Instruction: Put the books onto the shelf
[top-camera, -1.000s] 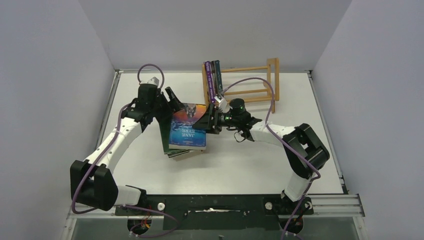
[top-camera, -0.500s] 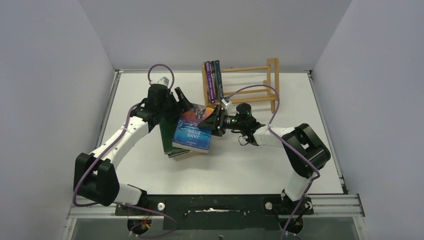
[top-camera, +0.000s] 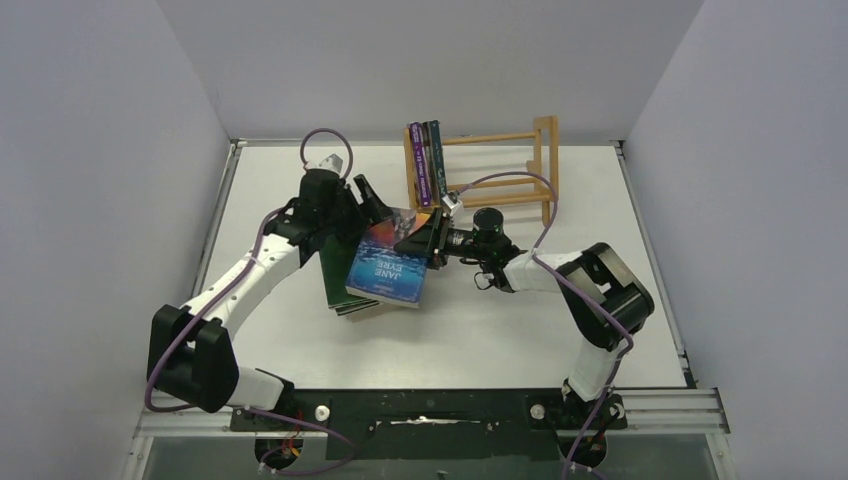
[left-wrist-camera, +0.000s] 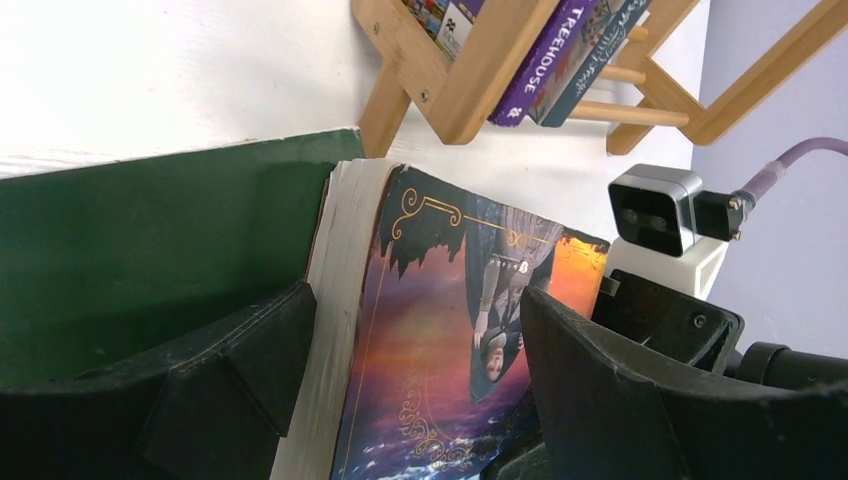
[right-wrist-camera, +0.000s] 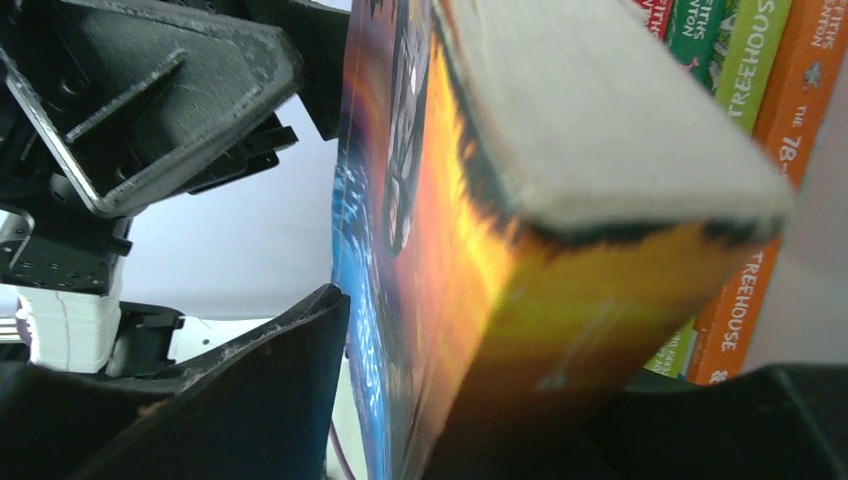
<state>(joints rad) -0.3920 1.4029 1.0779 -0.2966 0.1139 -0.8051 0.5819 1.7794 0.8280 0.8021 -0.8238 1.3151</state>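
Lifting the top book off the stack, mid-frame.
The right gripper (top-camera: 415, 238) clamps the upper right corner of the blue-and-orange Jane Eyre paperback (top-camera: 388, 268), tilted on a dark green book (top-camera: 335, 278). The left gripper (top-camera: 370, 203), jaws wide, straddles its upper left corner and grips nothing. Next, I'd judge: stand it upright and carry it to the light-wood dowel shelf (top-camera: 543, 165), upper centre, beside the purple and navy books (top-camera: 426, 160).
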